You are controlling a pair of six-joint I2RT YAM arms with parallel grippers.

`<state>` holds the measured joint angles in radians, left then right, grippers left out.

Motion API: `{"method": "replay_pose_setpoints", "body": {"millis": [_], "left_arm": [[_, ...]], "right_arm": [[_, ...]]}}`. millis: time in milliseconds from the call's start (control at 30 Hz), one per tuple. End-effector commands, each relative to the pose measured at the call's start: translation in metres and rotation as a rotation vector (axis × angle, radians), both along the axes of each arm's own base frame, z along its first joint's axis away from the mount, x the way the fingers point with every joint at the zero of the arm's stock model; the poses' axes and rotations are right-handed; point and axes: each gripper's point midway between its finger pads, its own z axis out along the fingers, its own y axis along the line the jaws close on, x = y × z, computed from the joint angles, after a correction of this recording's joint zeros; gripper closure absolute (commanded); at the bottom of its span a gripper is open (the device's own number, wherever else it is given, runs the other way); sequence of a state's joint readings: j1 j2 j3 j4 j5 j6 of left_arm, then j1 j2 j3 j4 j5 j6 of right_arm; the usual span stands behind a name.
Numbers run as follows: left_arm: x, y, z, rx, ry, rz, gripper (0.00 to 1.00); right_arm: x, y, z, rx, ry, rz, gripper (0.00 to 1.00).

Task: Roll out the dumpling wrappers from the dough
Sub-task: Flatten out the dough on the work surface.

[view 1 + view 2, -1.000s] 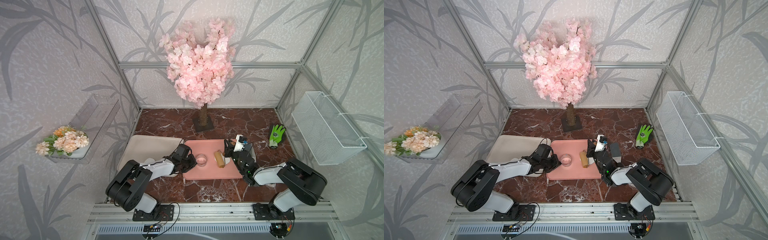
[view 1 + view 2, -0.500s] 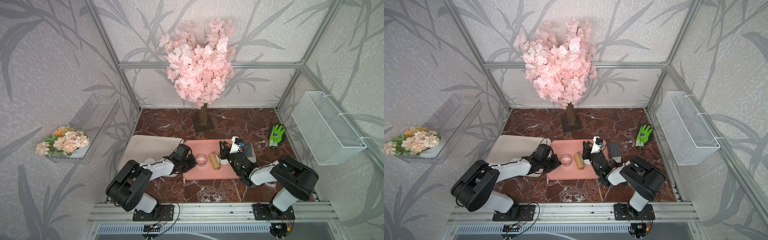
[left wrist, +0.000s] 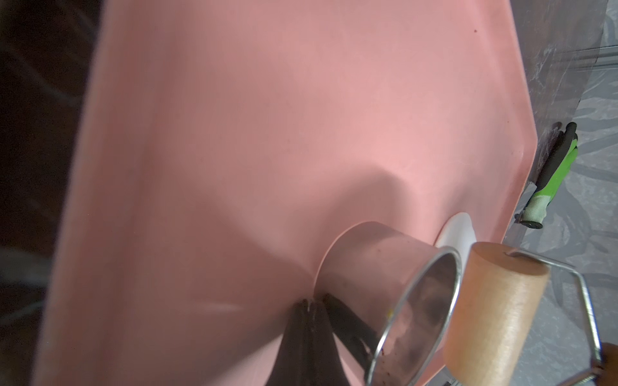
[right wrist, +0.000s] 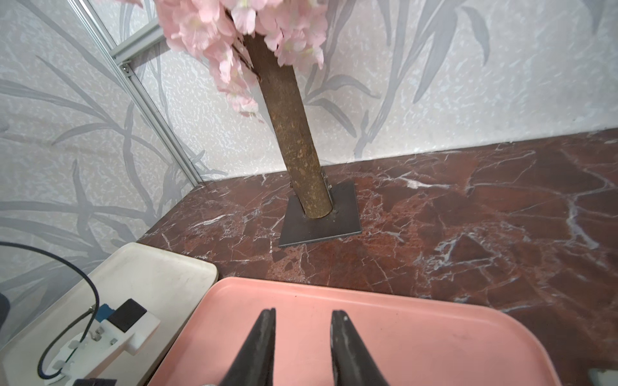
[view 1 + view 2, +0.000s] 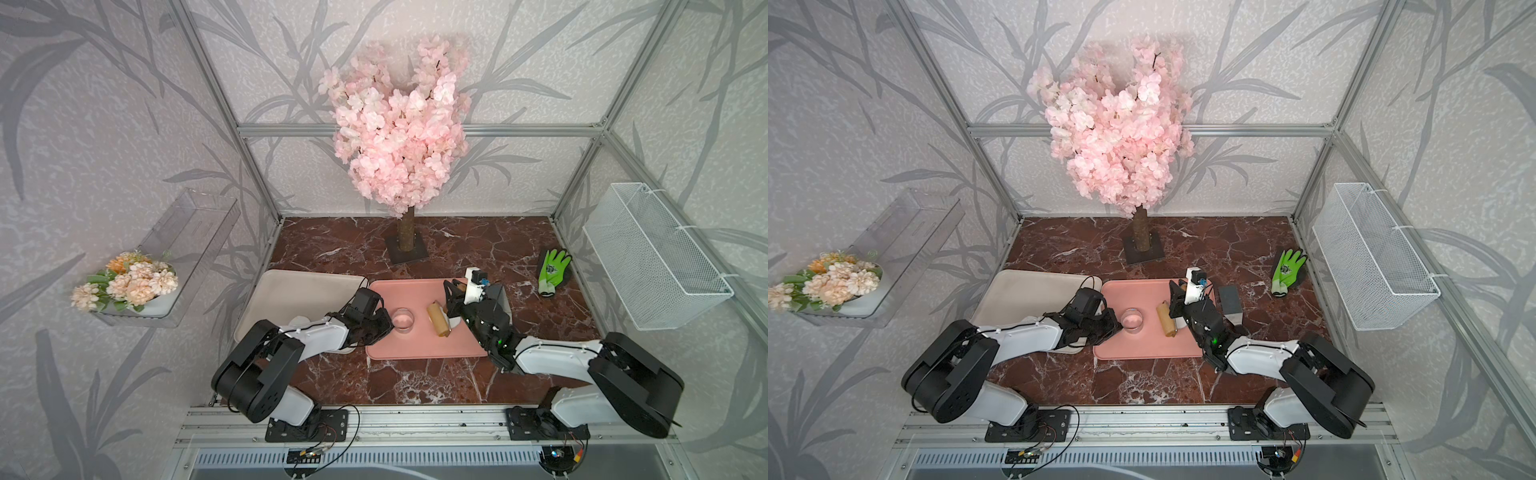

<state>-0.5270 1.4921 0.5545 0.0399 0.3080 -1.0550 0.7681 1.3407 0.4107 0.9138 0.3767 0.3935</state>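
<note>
The pink tray (image 5: 415,349) holds 2 things: the ring (image 5: 403,320) standing near its middle, and the dough (image 3: 454,230). The dough is a flat white sheet on the tray floor, and only its edge shows, past the ring and under the pin. The beige tray (image 5: 299,291) lies just beside the pink tray's left edge, with the left arm stretched across it. A grey block (image 5: 1229,301) stands just beside the pink tray's right edge.

Both trays rest on a red-brown marble table (image 5: 415,382). Behind the pink tray stands a pink blossom tree (image 5: 399,124) on a dark square plate. A green glove (image 5: 552,272) lies well to the pink tray's right. Beyond the glove a white wire basket (image 5: 656,266) hangs on the wall. On the wall far left of the pink tray, a clear shelf (image 5: 195,232) carries flowers (image 5: 129,280). The walls are grey leaf-pattern paper in a metal frame.

The left gripper (image 3: 309,302) is fully closed, its tips on the pink tray's floor against the foot of the ring's wall. The right gripper (image 4: 303,312) hangs over the pink tray's right part, jaws partly apart, with nothing between the tips. The pin hangs right alongside it. It clamps the pin's handle further back.
</note>
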Motion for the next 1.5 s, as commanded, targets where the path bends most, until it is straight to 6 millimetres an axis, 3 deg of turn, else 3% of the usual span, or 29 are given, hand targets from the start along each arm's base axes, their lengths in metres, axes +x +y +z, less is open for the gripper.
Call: {"method": "replay_pose_setpoints", "body": {"millis": [0, 167, 467, 567, 833, 1167, 1267, 1467], "left_arm": [[-0.052, 0.043, -0.051, 0.193, 0.214, 0.018, 1.00], [-0.053, 0.044, -0.052, 0.195, 0.218, 0.018, 1.00], [-0.051, 0.043, -0.050, 0.194, 0.215, 0.024, 1.00], [-0.052, 0.044, -0.051, 0.197, 0.218, 0.023, 1.00], [-0.054, 0.046, -0.053, 0.203, 0.224, 0.021, 1.00], [-0.055, 0.046, -0.053, 0.202, 0.223, 0.022, 1.00], [-0.055, 0.046, -0.053, 0.202, 0.222, 0.022, 1.00], [-0.055, 0.047, -0.053, 0.202, 0.222, 0.022, 1.00]], "right_arm": [[0.006, -0.022, 0.019, -0.016, -0.036, -0.080, 1.00], [0.013, -0.048, -0.018, -0.054, 0.031, -0.163, 1.00], [0.010, -0.021, -0.084, -0.065, 0.150, -0.078, 1.00], [0.005, -0.012, -0.096, -0.081, 0.169, -0.067, 1.00], [0.000, -0.013, -0.120, -0.108, 0.216, -0.075, 1.00], [0.006, 0.008, -0.101, -0.099, 0.175, -0.033, 1.00], [0.008, 0.011, -0.075, -0.080, 0.128, -0.018, 1.00], [0.004, 0.008, -0.003, 0.008, 0.003, 0.002, 1.00]]}}
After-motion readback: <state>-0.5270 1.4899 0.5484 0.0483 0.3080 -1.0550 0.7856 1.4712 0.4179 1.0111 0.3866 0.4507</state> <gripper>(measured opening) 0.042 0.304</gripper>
